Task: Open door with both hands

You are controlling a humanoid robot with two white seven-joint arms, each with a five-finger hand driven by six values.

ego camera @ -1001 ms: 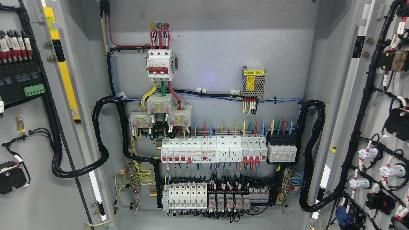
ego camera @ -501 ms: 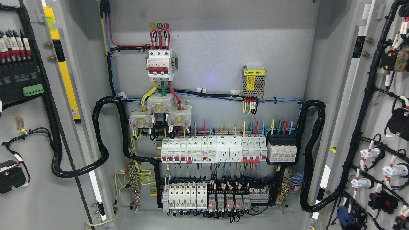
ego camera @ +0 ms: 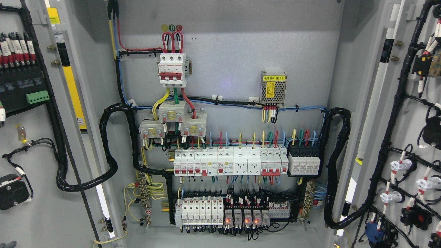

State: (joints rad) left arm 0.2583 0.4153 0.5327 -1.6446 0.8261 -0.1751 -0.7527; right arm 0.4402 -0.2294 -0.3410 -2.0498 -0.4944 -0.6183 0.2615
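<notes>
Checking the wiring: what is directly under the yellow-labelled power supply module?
Under the power supply module, short red, yellow and black wires drop to a blue cable run. Its terminals are hidden.

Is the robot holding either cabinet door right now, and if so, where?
Cannot be told: neither hand shows in the head view. The left door and right door both stand swung open.

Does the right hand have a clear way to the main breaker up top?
Probably: the left door and right door stand open and nothing blocks the main breaker, though the right hand is out of view.
</notes>
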